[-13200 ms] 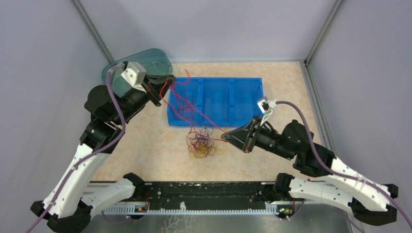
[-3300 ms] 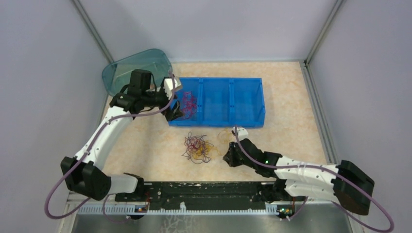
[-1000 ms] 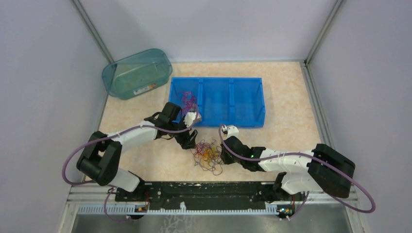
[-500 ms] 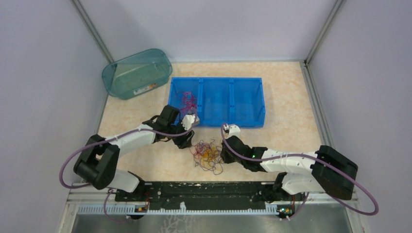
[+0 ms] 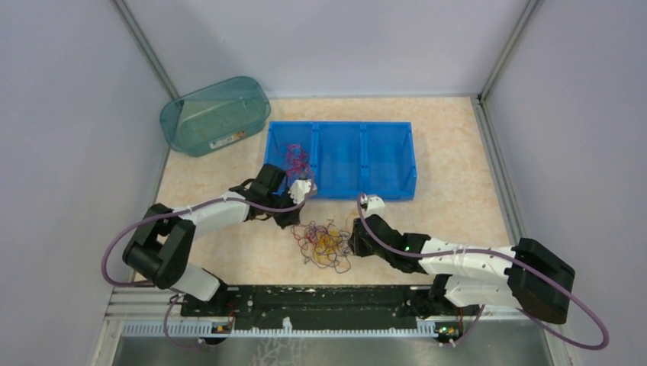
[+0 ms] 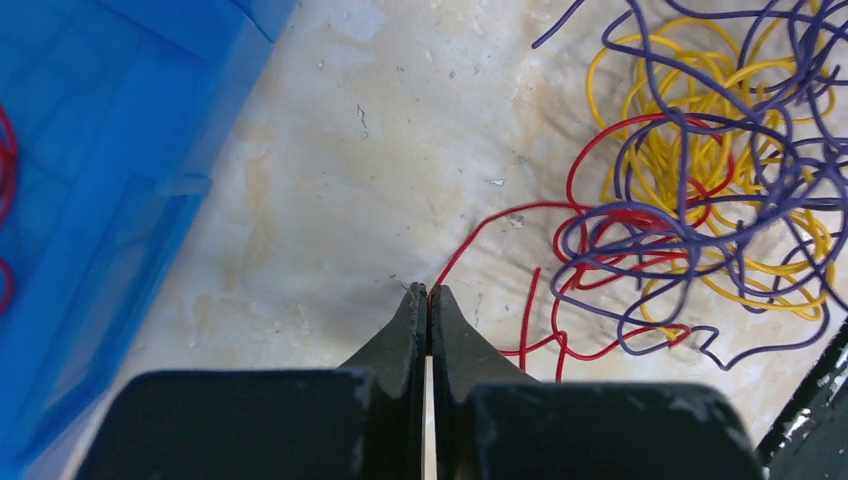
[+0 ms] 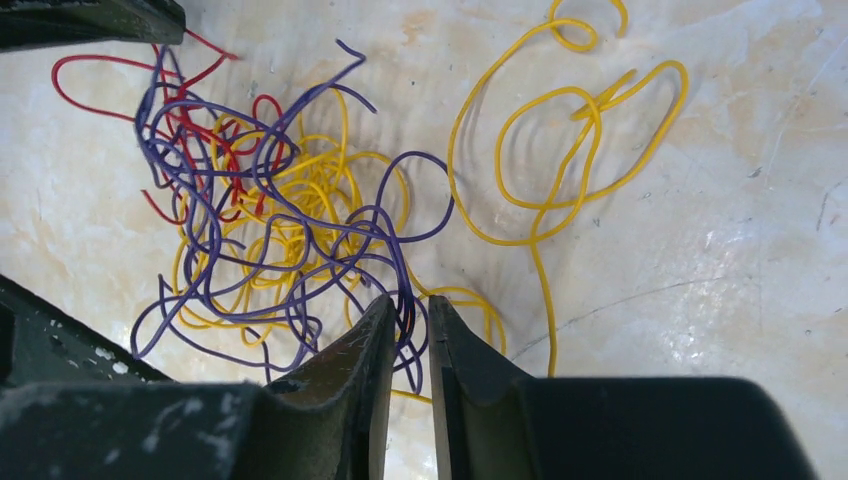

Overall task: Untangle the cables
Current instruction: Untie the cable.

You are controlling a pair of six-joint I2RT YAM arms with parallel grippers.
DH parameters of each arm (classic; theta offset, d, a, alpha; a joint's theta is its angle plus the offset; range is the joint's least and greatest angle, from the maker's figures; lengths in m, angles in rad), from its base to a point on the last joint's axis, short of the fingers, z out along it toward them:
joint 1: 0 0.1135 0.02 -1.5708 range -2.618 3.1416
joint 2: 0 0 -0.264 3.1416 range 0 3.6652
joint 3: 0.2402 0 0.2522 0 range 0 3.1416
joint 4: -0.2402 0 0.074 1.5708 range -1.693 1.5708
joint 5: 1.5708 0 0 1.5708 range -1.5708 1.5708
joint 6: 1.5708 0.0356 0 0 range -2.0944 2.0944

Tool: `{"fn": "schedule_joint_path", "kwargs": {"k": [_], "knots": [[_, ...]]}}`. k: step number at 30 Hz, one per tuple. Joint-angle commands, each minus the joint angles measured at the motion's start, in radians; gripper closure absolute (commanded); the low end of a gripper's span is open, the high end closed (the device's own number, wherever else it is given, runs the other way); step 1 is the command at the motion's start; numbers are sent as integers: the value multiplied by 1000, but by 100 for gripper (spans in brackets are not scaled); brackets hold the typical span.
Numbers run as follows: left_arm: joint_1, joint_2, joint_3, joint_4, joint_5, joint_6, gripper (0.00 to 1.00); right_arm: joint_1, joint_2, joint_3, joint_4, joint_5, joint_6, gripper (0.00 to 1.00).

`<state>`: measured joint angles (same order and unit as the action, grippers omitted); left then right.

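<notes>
Left gripper (image 6: 428, 293) is pinching a red strand (image 6: 455, 257) of the thin red, purple and yellow cables (image 5: 326, 242) lying tangled on the beige table (image 5: 236, 255), right gripper (image 7: 410, 305) sitting slightly parted round a purple loop (image 7: 405, 285), so it's calling for a slow outward pull.

The left arm (image 5: 206, 213) lies low and folded, its forearm reaching to the right and its wrist tipped downward. The left gripper (image 6: 428, 290) has its jaws pressed tip to tip. The end of a red cable (image 6: 520, 207) seems to be nipped between them, though the tips hide the contact itself. The right arm (image 5: 458, 259) stretches low to the left from its base, wrist likewise tipped down. The right gripper (image 7: 407, 302) has only a narrow slit between its fingers, and a purple cable (image 7: 398, 262) passes loosely through it.
</notes>
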<state>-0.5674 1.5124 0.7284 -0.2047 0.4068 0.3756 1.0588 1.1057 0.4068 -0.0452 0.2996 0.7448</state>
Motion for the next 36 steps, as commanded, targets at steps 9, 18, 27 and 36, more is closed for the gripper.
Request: {"fn": "schedule_joint_path", "kwargs": {"k": [9,18,27,36], "knots": [[-6,-244,321,-337,89,153,100,9,-187,63,-22,51,-70,55],[-25,-257,638,-560,218,153,100,9,-250,320,4,16,-284,34],[-56,-285,747,-617,250,115,100,9,-106,550,83,-91,-402,31],[-63,-306,777,-630,226,113,100,10,-70,508,141,-171,-367,41]]}}
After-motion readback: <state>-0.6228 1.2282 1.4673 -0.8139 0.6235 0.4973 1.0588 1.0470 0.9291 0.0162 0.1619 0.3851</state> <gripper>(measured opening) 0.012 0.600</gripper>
